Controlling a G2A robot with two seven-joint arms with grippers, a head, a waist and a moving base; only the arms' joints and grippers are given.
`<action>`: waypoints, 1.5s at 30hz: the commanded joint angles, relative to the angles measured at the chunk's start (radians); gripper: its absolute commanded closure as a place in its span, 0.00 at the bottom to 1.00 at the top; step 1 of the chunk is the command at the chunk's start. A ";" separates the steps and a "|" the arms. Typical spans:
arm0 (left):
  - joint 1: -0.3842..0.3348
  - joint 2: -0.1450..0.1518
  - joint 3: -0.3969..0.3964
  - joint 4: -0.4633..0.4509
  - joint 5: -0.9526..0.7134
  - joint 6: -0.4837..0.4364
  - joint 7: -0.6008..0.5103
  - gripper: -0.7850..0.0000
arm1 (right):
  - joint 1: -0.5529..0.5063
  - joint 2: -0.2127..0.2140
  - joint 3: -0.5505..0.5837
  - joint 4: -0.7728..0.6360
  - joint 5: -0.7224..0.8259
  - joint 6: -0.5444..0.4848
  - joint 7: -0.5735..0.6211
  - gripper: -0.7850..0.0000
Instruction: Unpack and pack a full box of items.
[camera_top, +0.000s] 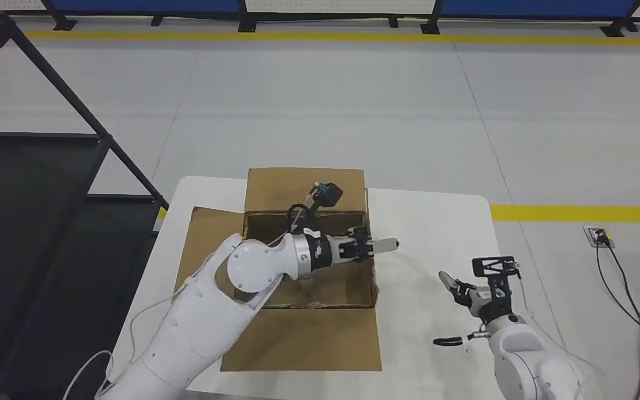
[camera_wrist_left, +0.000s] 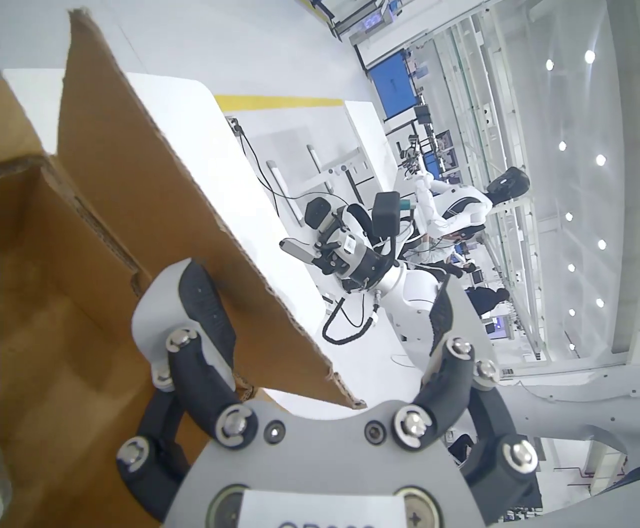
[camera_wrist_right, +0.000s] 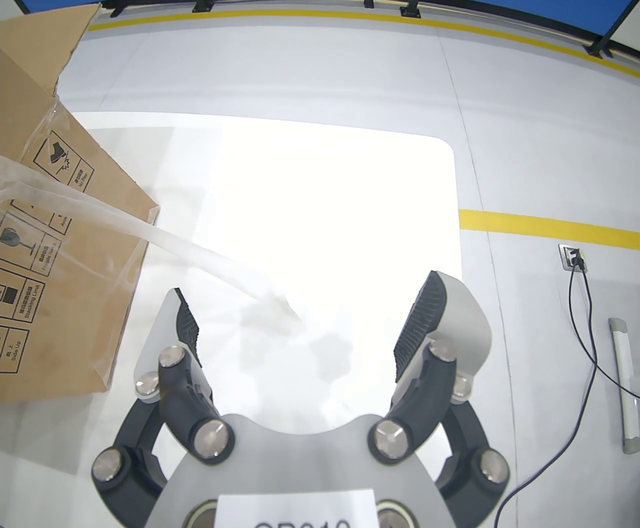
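On the white table (camera_top: 430, 225), about midway between its left and right edges and close to the far edge: an open cardboard box (camera_top: 300, 345). Near, far and left flaps folded outward, right flap standing up. Inside mostly covered by the left arm (camera_top: 200, 320) — cannot tell what lies there.

Left gripper (camera_wrist_left: 322, 280): hangs at the right side of the box with jaws wide apart, clamping nothing. Appears to have one finger (camera_wrist_left: 205, 300) on the inner side of the upright cardboard and the other beyond it; hard to say whether touching.

Right gripper (camera_wrist_right: 307, 287): hovers over the bare table between the box and the right edge, well apart from the box, jaws also spread and empty. Below it, a strip of clear tape (camera_wrist_right: 200, 252) — runs from the printed side wall of the box out onto the table.
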 joint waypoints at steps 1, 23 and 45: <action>-0.032 -0.016 0.037 0.027 0.026 -0.003 0.018 0.00 | -0.014 0.000 0.009 -0.006 0.008 0.008 -0.017 0.00; -0.046 -0.059 0.106 0.048 0.115 -0.011 0.128 0.00 | -0.011 0.015 0.022 0.002 0.015 -0.053 0.002 0.00; -0.153 -0.158 0.211 0.279 0.024 -0.041 0.060 0.00 | -0.099 0.017 0.062 -0.122 0.022 0.054 -0.084 0.00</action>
